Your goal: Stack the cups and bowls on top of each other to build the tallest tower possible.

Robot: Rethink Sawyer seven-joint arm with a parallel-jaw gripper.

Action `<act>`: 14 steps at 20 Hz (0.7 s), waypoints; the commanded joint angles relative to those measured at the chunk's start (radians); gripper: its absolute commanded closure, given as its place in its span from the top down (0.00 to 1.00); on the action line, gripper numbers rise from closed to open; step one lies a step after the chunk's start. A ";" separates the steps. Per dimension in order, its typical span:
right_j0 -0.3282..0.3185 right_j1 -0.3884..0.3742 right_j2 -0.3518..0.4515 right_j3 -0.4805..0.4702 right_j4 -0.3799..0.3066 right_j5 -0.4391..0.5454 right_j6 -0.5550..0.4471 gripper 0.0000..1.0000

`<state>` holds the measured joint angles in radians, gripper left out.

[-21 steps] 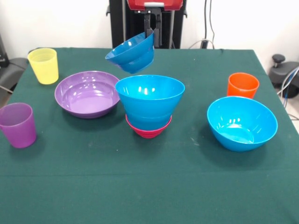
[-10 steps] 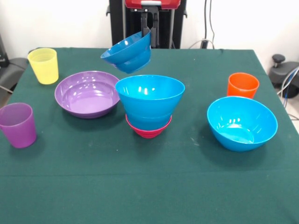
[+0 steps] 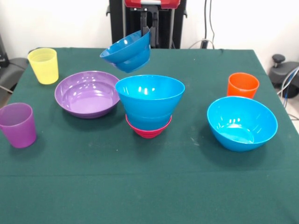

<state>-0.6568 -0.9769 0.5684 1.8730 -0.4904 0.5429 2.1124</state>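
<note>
My gripper (image 3: 147, 31) hangs at the top centre, shut on the rim of a small blue bowl (image 3: 126, 52) that tilts in the air. Just below and in front stands the tower (image 3: 149, 105): a deep blue bowl (image 3: 149, 98) nested in a small magenta bowl (image 3: 148, 129). A wide purple bowl (image 3: 87, 93) lies to its left and another blue bowl (image 3: 242, 122) sits at the right. The yellow cup (image 3: 44, 65) stands at the far left, the purple cup (image 3: 18, 124) at the left edge, the orange cup (image 3: 243, 85) at the right.
A green cloth covers the table (image 3: 149, 186). Off the table's right side are a black knob and cables (image 3: 285, 74).
The held blue bowl has risen and shifted a little to the left over the last second. Everything on the table has stayed put.
</note>
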 commanded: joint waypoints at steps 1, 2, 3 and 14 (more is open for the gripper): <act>0.051 0.050 0.008 -0.019 -0.047 0.071 -0.087 0.00; 0.053 0.050 0.006 -0.019 -0.048 0.070 -0.084 0.00; 0.054 0.052 0.004 -0.019 -0.049 0.068 -0.081 0.00; 0.072 0.056 -0.011 -0.030 -0.047 0.071 -0.069 0.00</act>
<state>-0.6154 -0.9769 0.5685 1.8730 -0.4904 0.5427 2.1124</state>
